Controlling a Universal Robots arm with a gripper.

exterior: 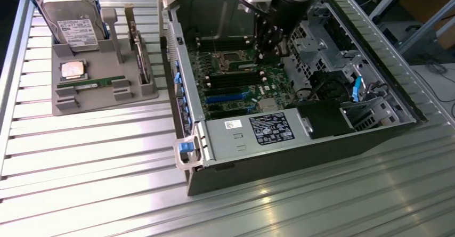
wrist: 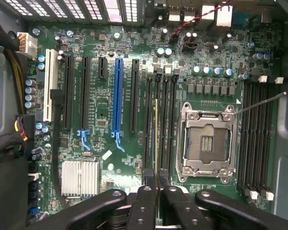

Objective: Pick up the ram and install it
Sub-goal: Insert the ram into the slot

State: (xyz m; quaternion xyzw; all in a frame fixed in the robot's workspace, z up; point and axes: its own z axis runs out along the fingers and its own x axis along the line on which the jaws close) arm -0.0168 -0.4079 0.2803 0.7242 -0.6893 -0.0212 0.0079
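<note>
Ribbed metal bench (exterior: 85,157), open computer case (exterior: 213,152): gripper (wrist: 157,184) clenched on the ram (wrist: 157,139), edge-on above the motherboard's memory slots (wrist: 159,120); light, stiff, likely fragile, best held by its long edges

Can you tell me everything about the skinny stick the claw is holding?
The memory stick shows edge-on as a thin yellowish-green line, standing upright in the black claw, which is pinched shut on it. It hangs inside the open computer case, right above the long black slots beside the silver chip socket.
</note>
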